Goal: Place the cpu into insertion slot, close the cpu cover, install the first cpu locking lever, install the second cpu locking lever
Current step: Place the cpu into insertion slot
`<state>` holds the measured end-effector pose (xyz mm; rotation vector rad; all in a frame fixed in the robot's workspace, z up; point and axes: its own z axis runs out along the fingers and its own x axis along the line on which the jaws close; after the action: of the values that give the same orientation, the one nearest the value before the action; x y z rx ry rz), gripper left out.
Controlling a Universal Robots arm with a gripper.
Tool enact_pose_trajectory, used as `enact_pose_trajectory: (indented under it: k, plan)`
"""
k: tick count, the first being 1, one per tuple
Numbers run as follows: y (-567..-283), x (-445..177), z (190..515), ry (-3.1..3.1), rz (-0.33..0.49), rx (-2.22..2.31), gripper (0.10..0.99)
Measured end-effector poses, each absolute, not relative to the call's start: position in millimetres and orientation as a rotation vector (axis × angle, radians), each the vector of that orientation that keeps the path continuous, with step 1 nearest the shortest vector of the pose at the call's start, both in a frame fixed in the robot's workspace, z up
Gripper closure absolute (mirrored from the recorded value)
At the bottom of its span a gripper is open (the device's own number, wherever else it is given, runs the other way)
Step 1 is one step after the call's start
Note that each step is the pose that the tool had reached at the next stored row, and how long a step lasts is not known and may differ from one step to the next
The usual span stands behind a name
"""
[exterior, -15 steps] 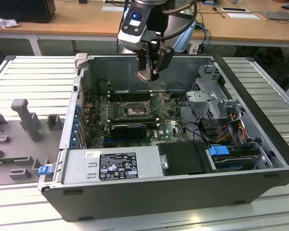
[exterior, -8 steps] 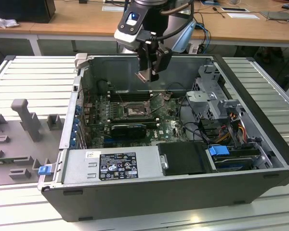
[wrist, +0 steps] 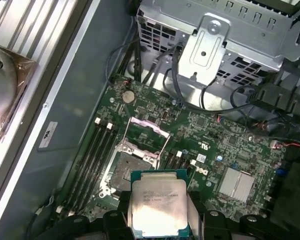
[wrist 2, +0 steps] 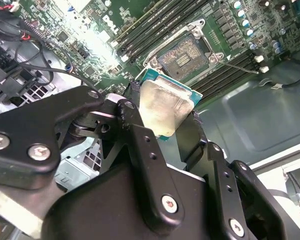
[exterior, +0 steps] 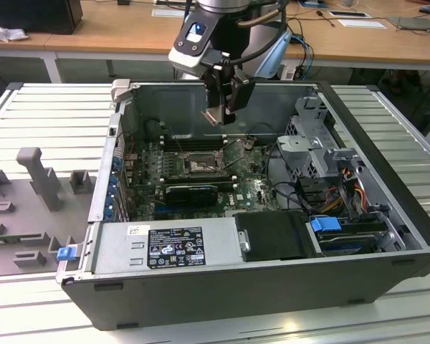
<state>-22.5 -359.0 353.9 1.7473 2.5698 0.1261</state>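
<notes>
End effector point(exterior: 222, 115): closed on the cpu, hanging over the open computer case point(exterior: 272, 287) in the exterior view.
Fingers point(wrist 2: 140, 135): black, one against each of two opposite edges of the chip in both wrist views.
Cpu point(wrist: 159, 206): held in the air with its pale metal top facing the wrist cameras and a green rim showing around it; it was apart from the board below.
Insertion slot point(wrist: 125, 172): on the green motherboard point(exterior: 251, 190), uncovered, with its contact field open to view; it lay below and just beyond the held chip in the first wrist view.
Cpu cover point(wrist: 147, 134): swung up off the socket, standing tilted at the socket's edge.
Memory slots point(wrist: 92, 155): long black rows running along both sides of the socket.
Black card point(exterior: 190, 192): lying across the board, nearer the camera than the socket in the exterior view.
Drive cage point(wrist: 215, 40): grey perforated metal, with dark cables trailing from it toward the board.
Tabletop point(exterior: 43, 107): grey and slatted, carrying the case.
</notes>
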Motion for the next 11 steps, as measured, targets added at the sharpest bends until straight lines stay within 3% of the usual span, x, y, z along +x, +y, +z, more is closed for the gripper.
enact_pose_trajectory:
  k: [11]
  plan:
    - [-359.0, -22.5, 353.3, 2.485, 0.123, 1.86, 0.557]
